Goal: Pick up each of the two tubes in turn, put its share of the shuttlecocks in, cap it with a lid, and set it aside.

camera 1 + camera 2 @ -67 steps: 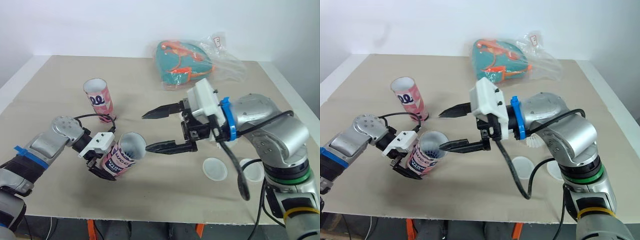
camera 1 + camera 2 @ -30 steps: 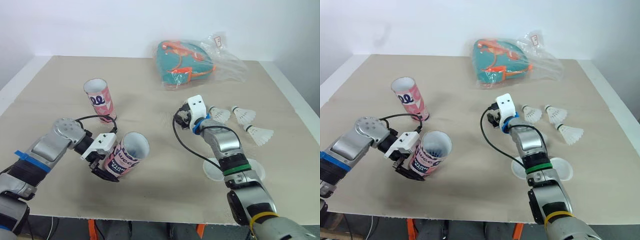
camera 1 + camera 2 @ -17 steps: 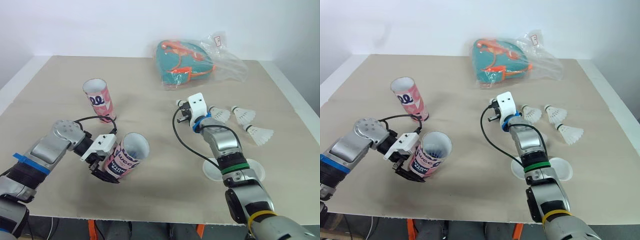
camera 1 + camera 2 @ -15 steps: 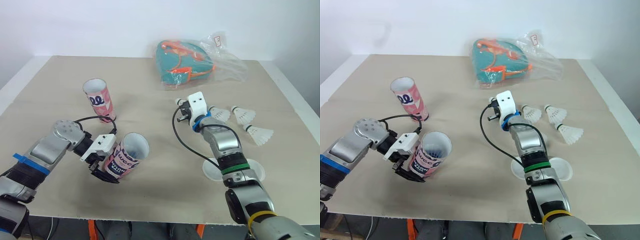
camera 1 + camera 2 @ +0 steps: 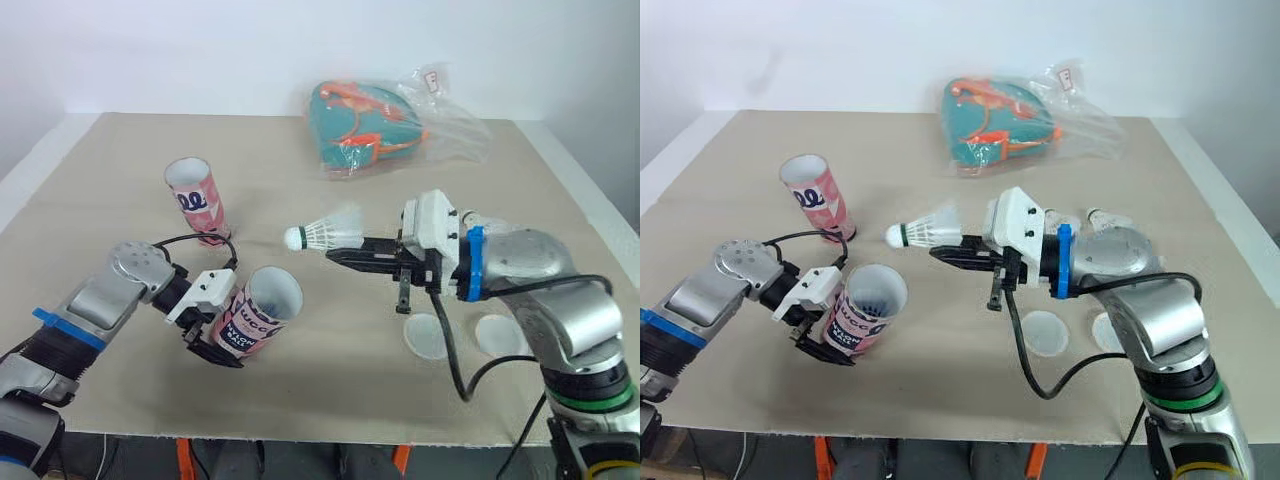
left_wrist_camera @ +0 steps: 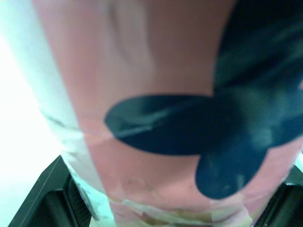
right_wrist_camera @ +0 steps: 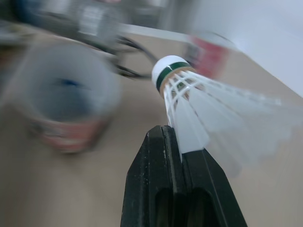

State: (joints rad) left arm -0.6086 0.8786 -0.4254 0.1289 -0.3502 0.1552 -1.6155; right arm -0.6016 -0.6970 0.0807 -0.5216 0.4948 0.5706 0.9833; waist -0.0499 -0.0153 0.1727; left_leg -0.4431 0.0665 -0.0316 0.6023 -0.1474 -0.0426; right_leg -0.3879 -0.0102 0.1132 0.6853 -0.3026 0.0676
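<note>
My left gripper (image 5: 218, 330) is part open around a pink printed tube (image 5: 250, 318), holding it tilted with its open mouth (image 5: 273, 292) facing up and to the right; the tube's side (image 6: 156, 109) sits close in the left wrist view. My right gripper (image 5: 342, 256) is shut on the feather skirt of a white shuttlecock (image 5: 320, 232), held in the air just right of and above the tube's mouth, cork end toward the tube. The right wrist view has the shuttlecock (image 7: 199, 109) pinched between the black fingers (image 7: 163, 161). A second pink tube (image 5: 195, 200) stands upright farther back.
Two round white lids (image 5: 428, 335) (image 5: 497, 335) lie flat on the table under my right forearm. More shuttlecocks (image 5: 1105, 218) lie partly hidden behind that arm. A teal and orange item in a clear plastic bag (image 5: 385, 125) lies at the back.
My right gripper shut on a shuttlecock at the cluster on the right, lifted it and carried it left toward the held tube. The left arm and its tube barely moved.
</note>
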